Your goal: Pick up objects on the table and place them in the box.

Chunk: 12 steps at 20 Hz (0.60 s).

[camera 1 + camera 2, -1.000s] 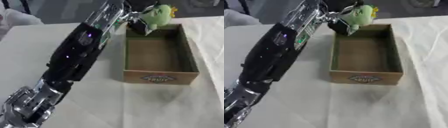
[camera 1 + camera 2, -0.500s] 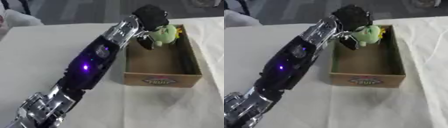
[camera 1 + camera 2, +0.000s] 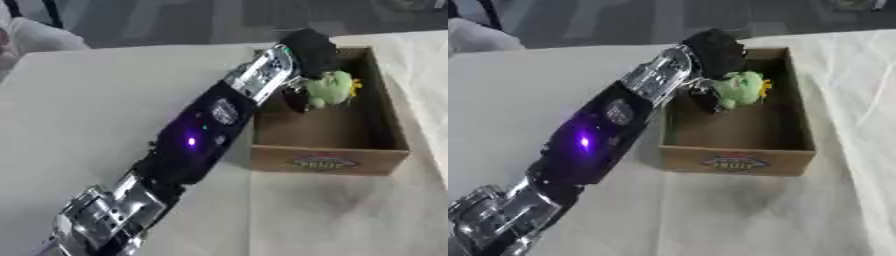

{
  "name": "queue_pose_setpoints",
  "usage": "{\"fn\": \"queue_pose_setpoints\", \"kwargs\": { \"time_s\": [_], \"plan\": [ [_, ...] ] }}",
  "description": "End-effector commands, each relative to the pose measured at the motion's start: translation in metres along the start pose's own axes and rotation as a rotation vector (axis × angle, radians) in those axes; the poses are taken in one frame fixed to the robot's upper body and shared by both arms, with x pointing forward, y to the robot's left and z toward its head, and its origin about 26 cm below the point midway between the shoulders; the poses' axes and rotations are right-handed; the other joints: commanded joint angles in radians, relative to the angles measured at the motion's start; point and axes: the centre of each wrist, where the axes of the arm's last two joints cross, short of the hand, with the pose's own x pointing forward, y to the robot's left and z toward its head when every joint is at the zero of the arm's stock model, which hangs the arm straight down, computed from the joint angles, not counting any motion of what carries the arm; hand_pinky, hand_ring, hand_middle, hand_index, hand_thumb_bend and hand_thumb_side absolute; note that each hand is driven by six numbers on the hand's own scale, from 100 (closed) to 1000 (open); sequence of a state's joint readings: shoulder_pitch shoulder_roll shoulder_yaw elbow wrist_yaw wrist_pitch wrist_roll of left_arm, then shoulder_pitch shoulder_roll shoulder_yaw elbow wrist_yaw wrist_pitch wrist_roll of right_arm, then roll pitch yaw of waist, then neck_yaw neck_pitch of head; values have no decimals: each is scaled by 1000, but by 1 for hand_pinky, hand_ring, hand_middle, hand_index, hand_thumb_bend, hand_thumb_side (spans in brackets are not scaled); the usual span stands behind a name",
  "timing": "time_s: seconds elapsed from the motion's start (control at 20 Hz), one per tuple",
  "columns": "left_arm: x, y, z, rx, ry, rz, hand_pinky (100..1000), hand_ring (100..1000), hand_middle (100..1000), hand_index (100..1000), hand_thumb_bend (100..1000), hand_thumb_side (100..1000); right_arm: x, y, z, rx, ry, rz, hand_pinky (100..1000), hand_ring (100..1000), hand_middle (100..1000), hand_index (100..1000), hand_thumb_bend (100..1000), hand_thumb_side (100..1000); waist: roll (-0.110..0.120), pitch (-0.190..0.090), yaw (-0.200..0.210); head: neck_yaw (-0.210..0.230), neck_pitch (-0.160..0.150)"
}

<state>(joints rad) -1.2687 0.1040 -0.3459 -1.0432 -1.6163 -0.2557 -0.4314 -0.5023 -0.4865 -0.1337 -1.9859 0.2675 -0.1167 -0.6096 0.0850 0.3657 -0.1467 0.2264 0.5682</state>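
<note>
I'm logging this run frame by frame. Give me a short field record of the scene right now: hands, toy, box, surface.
left hand: over the box, fingers curled on the toy
right hand: not in view
toy: green plush with a yellow bit, inside the box's far end, whether it rests on the floor is unclear
box: open cardboard, label on the near wall, otherwise empty
table: white cloth

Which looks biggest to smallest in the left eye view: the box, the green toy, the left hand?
1. Cardboard box, clearly the largest.
2 and 3. Left hand and green plush toy look about alike. The hand's fingers curl round the toy and are partly hidden, so I would not rank them.
</note>
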Motion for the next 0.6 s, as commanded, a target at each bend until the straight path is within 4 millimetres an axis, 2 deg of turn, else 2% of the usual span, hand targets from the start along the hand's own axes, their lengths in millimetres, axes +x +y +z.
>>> {"fn": "queue_pose_setpoints", "kwargs": {
  "time_s": [0.05, 0.15, 0.25, 0.3, 0.45, 0.5, 0.6],
  "plan": [
    [-6, 10, 1, 7, 20, -23, 504, 593, 502, 675, 100, 476, 5, -1, -7, -8, -29, -14, 783, 823, 703, 732, 100, 1000, -6, -17, -2, 5, -14],
    [-6, 8, 0, -7, 20, -26, 522, 615, 520, 695, 100, 491, 5, -1, -7, -10, -29, -14, 784, 823, 703, 733, 100, 1000, -6, -17, -4, 5, -14],
    [-6, 7, 0, -15, 18, -24, 543, 652, 549, 711, 100, 551, 5, -1, -7, -11, -29, -13, 784, 823, 703, 733, 100, 1000, -5, -17, -5, 5, -16],
    [-5, 6, 0, -21, 16, -24, 588, 696, 581, 737, 100, 629, 5, -1, -7, -12, -28, -12, 784, 823, 702, 733, 100, 1000, -5, -17, -6, 6, -17],
    [-6, 4, 0, -32, 13, -17, 651, 744, 622, 756, 100, 695, 5, -1, -7, -16, -27, -11, 784, 822, 702, 733, 100, 1000, -5, -17, -7, 6, -18],
    [-6, 4, 0, -31, 14, -15, 708, 788, 684, 770, 100, 737, 5, -1, -7, -17, -27, -11, 784, 823, 702, 733, 100, 1000, -5, -17, -8, 7, -18],
    [-6, 4, 0, -30, 17, -16, 764, 844, 759, 799, 101, 800, 5, -1, -7, -19, -25, -10, 784, 823, 702, 733, 100, 1000, -4, -18, -8, 7, -18]
  ]
}}
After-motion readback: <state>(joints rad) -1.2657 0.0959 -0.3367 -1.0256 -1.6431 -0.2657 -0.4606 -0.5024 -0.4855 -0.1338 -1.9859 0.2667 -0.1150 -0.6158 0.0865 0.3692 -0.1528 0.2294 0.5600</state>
